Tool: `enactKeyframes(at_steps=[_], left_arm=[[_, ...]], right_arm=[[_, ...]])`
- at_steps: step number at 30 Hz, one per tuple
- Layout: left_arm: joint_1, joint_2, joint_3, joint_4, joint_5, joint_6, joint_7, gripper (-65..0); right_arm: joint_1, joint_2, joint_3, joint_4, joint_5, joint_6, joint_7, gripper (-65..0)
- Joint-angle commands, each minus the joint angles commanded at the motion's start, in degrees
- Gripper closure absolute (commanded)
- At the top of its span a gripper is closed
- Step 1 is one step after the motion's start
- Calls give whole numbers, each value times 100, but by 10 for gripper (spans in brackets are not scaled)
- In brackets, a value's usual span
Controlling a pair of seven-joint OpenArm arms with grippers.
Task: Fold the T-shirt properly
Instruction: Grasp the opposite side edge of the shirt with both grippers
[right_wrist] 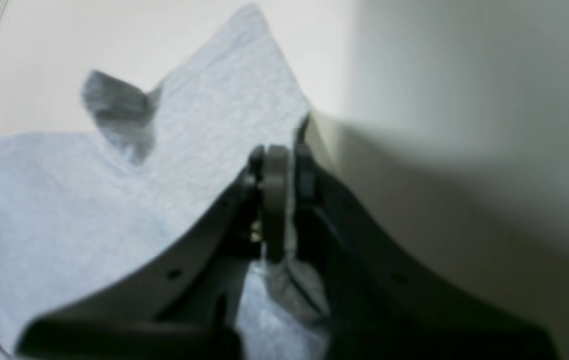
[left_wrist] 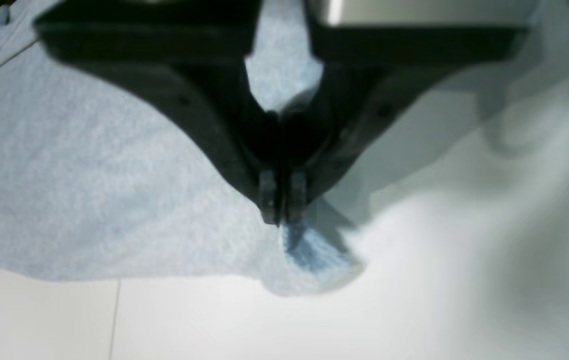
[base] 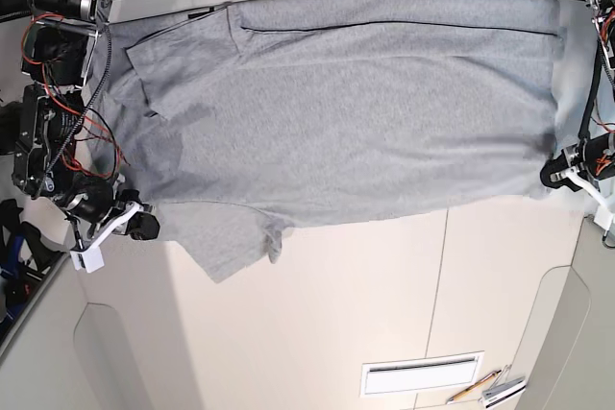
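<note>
The heather-grey T-shirt (base: 365,122) lies spread plain side up across the far half of the white table (base: 336,314), one short sleeve (base: 231,247) pointing toward the near side. My right gripper (base: 144,226) sits at the shirt's left edge in the base view. In its wrist view the right gripper (right_wrist: 277,160) is shut on a fold of the shirt (right_wrist: 64,210). My left gripper (base: 555,175) is at the shirt's near right corner. Close up, the left gripper (left_wrist: 282,212) is shut on the shirt (left_wrist: 89,190), and a small tip of cloth pokes out past the fingertips.
A white slotted plate (base: 420,373) lies near the table's front edge, with a few pencil-like tools (base: 490,387) beside it. Seams run across the tabletop. Both arms' motors and red wiring (base: 58,93) stand along the left and right borders.
</note>
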Motion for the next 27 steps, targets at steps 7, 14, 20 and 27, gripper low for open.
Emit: enactKeyframes(at_steps=[7,14,20,27], left_arm=[[260,-332,0,0,-868,0,852,0],[798,-385,0,20,-981,0,892,0],[1176,-413,-2,420,-1340,0,1158,0],[1244,-411,-2,518,-1342,0,1156,0]], right_arm=[[-1069,260,24,977,437,2,-13,0],[-1917,256,232,1648,442,4,-13,0],[-2297,256,280,1705,457,7,44,0],[-2385,251,280,1661,372,-2,120,-121]])
